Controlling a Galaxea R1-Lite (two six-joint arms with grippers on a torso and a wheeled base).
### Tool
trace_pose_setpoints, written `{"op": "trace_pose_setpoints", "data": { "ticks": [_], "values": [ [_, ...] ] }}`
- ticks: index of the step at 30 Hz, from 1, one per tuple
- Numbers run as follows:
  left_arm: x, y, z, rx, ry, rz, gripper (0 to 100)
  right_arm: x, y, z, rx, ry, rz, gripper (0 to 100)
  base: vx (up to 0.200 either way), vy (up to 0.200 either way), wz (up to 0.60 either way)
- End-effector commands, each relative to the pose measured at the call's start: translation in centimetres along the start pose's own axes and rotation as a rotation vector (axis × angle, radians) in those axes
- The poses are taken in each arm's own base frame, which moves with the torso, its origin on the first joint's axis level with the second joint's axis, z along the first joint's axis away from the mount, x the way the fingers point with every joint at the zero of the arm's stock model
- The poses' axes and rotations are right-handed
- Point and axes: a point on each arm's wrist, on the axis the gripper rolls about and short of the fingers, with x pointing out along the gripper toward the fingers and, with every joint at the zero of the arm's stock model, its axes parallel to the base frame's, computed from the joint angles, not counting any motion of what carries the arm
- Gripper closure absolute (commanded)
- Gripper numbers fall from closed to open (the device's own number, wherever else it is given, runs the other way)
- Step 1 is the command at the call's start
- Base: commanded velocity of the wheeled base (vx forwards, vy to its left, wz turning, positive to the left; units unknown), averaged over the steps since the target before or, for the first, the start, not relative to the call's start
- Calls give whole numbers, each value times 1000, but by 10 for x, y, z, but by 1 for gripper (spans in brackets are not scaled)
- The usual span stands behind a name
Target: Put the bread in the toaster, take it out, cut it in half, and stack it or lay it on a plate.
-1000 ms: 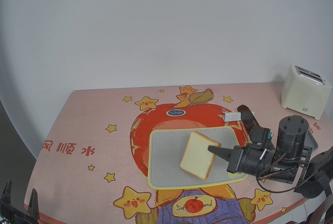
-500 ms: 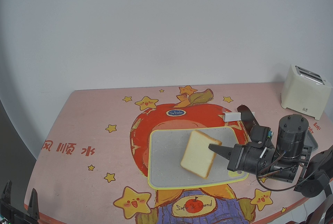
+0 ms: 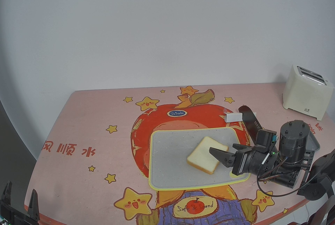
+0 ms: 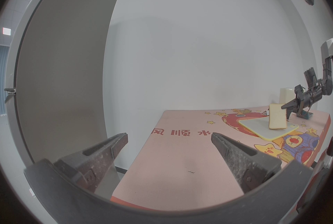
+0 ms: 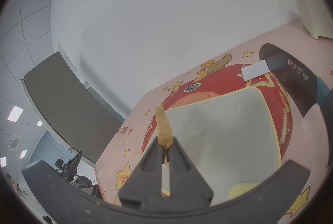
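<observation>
Head view shows us the bread (image 3: 202, 156) lying just left of our right tool (image 3: 222, 149); we cannot tell if it grips.

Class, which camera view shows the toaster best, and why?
The head view: the toaster stands whole on the far right, both top slots visible. The right wrist view catches one cropped side; the left wrist view shows a small pale part far off.

Pink table (image 3: 87, 124) — red apple, yellow stars — grey speckled board (image 3: 171, 152), yellow-rimmed; cream toaster (image 3: 305, 95); pale bread (image 3: 204, 157), tan crust.
</observation>
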Motion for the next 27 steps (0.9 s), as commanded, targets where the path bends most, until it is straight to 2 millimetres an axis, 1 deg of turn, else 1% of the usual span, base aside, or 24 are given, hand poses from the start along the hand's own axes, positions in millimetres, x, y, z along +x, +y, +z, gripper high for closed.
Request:
{"op": "trace_pose_setpoints", "data": {
  "ticks": [1,13,16,19,22,27],
  "values": [
    [1,0,-5,0,10,0,0,-2,0,1,-6,-9,1,0,0,0,0],
    [1,0,-5,0,10,0,0,-2,5,4,-6,-26,22,0,0,0,0],
    [1,0,-5,0,10,0,0,-3,7,9,-2,-50,34,0,0,0,0],
    [1,0,-5,0,10,0,0,-9,8,15,1,-81,44,0,0,0,0],
    [1,0,-5,0,10,2,0,-17,11,27,-3,-129,62,0,0,0,0],
    [1,0,-5,0,10,0,0,-25,13,34,-22,-169,75,0,0,0,0]
  ]
}}
